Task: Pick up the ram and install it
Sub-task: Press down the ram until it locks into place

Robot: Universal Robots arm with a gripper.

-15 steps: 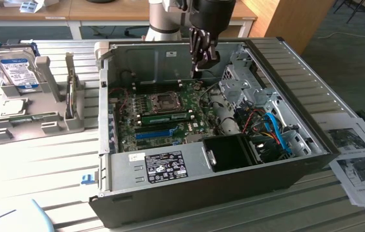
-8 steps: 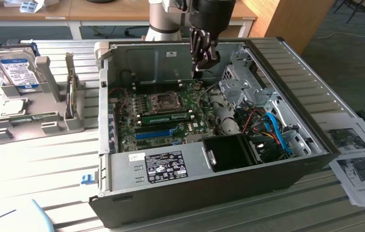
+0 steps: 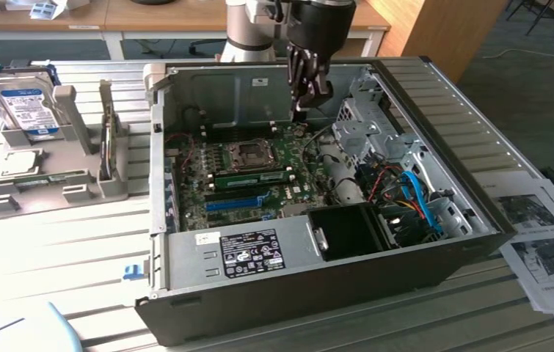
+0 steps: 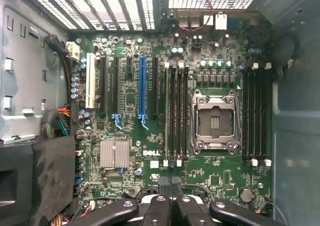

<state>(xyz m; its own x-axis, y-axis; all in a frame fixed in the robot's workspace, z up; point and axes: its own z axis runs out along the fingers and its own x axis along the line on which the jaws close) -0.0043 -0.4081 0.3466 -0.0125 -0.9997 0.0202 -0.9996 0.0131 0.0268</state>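
The ram (image 3: 252, 178), a long green stick with white labels, stands on edge in a slot beside the CPU socket (image 3: 250, 152) on the motherboard inside the open case. My gripper (image 3: 301, 110) hangs above the far end of the board, apart from the ram, its fingers shut with nothing between them. In the wrist view the dark gripper (image 4: 170, 201) looks straight down on the board, with the memory slots (image 4: 176, 110) and the socket (image 4: 216, 118) below it. I cannot tell the stick apart from the slots there.
The case walls (image 3: 453, 132) box in the board, with a drive cage (image 3: 365, 121) and cables (image 3: 409, 194) on the exterior view's right. A grey holder (image 3: 81, 187) with a hard drive (image 3: 24, 106) stands to the left. Papers (image 3: 546, 242) lie to the right.
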